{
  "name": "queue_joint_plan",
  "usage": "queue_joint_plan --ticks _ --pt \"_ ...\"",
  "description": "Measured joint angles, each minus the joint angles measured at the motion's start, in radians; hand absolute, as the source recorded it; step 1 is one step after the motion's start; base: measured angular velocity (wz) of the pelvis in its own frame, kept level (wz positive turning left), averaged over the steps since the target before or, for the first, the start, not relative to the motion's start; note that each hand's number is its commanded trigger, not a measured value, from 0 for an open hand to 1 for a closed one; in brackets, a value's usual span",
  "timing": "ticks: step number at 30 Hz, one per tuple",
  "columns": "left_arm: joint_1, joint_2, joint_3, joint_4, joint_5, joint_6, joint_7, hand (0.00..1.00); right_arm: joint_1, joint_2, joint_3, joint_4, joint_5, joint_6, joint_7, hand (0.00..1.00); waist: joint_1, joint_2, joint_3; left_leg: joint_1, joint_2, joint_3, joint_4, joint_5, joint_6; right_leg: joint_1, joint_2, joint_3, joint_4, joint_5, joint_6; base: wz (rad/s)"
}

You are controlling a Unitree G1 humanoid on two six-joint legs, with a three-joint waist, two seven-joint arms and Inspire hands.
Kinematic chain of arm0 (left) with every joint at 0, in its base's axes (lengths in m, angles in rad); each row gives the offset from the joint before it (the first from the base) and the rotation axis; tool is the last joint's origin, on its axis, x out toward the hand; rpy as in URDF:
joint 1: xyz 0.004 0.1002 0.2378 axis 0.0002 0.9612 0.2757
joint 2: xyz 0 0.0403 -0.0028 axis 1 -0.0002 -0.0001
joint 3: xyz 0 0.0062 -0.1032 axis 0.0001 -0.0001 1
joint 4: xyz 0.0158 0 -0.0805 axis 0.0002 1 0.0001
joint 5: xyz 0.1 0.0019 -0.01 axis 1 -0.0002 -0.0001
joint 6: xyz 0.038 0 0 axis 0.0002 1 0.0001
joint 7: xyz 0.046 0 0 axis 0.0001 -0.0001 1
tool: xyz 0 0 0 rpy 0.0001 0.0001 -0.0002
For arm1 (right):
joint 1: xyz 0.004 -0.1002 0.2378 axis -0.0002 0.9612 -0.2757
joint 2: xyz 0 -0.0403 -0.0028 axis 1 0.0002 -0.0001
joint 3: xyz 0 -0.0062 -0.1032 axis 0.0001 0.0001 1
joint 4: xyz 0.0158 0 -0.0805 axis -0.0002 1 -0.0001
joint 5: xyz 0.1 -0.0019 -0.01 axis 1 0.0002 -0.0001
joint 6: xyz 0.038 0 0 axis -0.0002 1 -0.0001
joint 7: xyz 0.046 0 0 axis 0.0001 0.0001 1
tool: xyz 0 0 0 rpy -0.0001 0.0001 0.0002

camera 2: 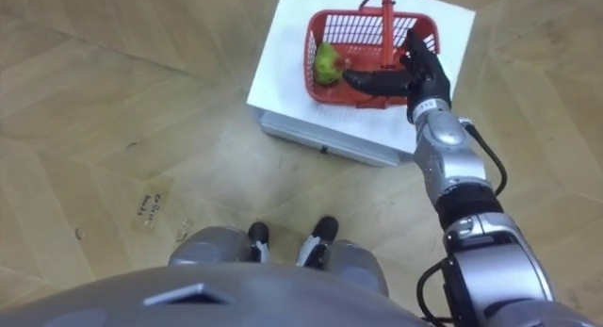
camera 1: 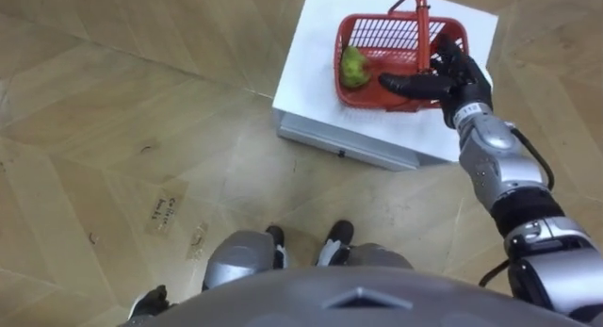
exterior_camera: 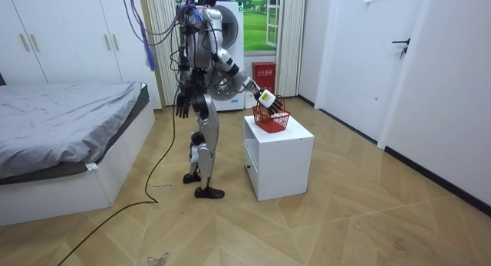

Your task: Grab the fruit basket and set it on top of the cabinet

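A red plastic fruit basket [camera 1: 377, 33] with an upright handle [camera 1: 422, 21] stands on a low white cabinet [camera 1: 311, 73] ahead and to my right. A green fruit [camera 1: 354, 68] lies inside, at its left end. My right hand [camera 1: 454, 74] reaches over the basket's near right corner. Its thumb stretches left over the basket's near edge, and its fingers are loosely extended just right of the handle, not closed round it. My left hand [camera 1: 151, 303] hangs open by my side, also seen in the room view [exterior_camera: 182, 105], where I stand upright facing the cabinet [exterior_camera: 280, 155].
A bed [exterior_camera: 69, 120] stands on the room view's left, with white wardrobes [exterior_camera: 69, 36] behind it. A washing machine [exterior_camera: 230, 36] is behind me, a door [exterior_camera: 403, 59] on the right wall. Open wood floor [camera 1: 141, 110] surrounds the cabinet.
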Motion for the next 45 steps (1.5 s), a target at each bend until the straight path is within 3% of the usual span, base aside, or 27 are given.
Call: queue_joint_plan --ticks 3,13,20,24,26,30,36,38,40,45 --pt "0.028 0.002 0.011 -0.022 0.0 -0.001 0.002 0.0 0.047 -0.002 -0.01 -0.066 -0.015 0.0 -0.002 0.0 -0.019 -0.001 -0.0005 0.025 0.0 0.017 -0.01 0.0 0.0 0.018 0.0 0.001 -0.001 -0.002 0.003 -0.06" --pt "0.031 0.0 0.057 -0.03 -0.009 -0.018 0.007 0.0 0.163 -0.003 -0.049 -0.154 -0.086 -0.001 0.006 0.0 -0.073 -0.008 0.0021 0.071 0.003 0.049 -0.035 0.001 0.004 0.036 0.004 0.043 0.018 -0.003 -0.001 -0.07" --pt "0.032 -0.001 0.096 -0.058 -0.007 -0.02 0.016 0.0 0.24 -0.002 -0.113 -0.24 -0.121 -0.001 0.003 0.0 -0.095 -0.01 -0.0021 0.109 0.008 0.075 -0.044 0.002 0.005 0.06 0.013 0.062 0.019 -0.001 -0.004 -0.11" --pt "0.031 -0.001 0.095 -0.091 0.0 -0.021 0.022 0.0 0.272 -0.001 -0.114 -0.24 -0.126 -0.003 0.002 0.0 -0.117 -0.002 0.0004 0.143 0.009 0.082 -0.053 0.001 0.005 0.085 0.016 0.068 0.014 -0.001 -0.003 -0.05" --pt "0.037 -0.001 0.096 -0.117 0.0 -0.026 0.027 0.0 0.293 -0.001 -0.114 -0.221 -0.13 -0.005 0.004 0.0 -0.123 0.005 -0.0032 0.148 0.009 0.083 -0.061 0.001 0.005 0.09 0.017 0.068 0.013 -0.001 -0.003 -0.03" --pt "0.045 -0.005 0.121 -0.123 0.003 -0.036 0.048 0.0 0.348 0.013 -0.118 -0.112 -0.159 -0.016 0.001 0.0 -0.124 0.016 -0.0082 0.182 0.014 0.1 -0.079 0.0 0.004 0.117 0.031 0.086 0.0 -0.001 -0.003 -0.12" --pt "0.051 -0.027 0.143 -0.124 0.035 -0.03 0.086 0.0 0.38 0.023 -0.121 0.261 -0.226 -0.018 0.004 0.0 -0.122 0.026 -0.0121 0.213 0.019 0.103 -0.086 -0.004 -0.001 0.145 0.033 0.092 -0.003 -0.007 -0.003 -0.01" --pt "0.051 -0.04 0.175 -0.118 0.052 -0.019 0.087 0.0 0.384 0.033 -0.134 0.363 -0.227 -0.006 0.007 0.0 -0.122 0.03 -0.0118 0.218 0.02 0.103 -0.092 -0.005 -0.002 0.151 0.033 0.091 -0.003 -0.008 -0.005 0.0" --pt "0.051 -0.045 0.184 -0.09 0.051 -0.008 0.086 0.0 0.391 0.054 -0.15 0.456 -0.227 0.015 0.017 0.0 -0.124 0.032 -0.0048 0.231 0.022 0.103 -0.092 -0.008 -0.005 0.162 0.036 0.093 -0.002 -0.01 -0.007 -0.04" --pt "0.044 -0.053 0.184 -0.065 0.053 0.039 0.075 0.0 0.384 0.08 -0.149 0.548 -0.238 0.056 0.039 0.0 -0.122 0.036 -0.0021 0.233 0.023 0.101 -0.086 -0.009 -0.006 0.168 0.04 0.095 -0.002 -0.011 -0.008 0.01"
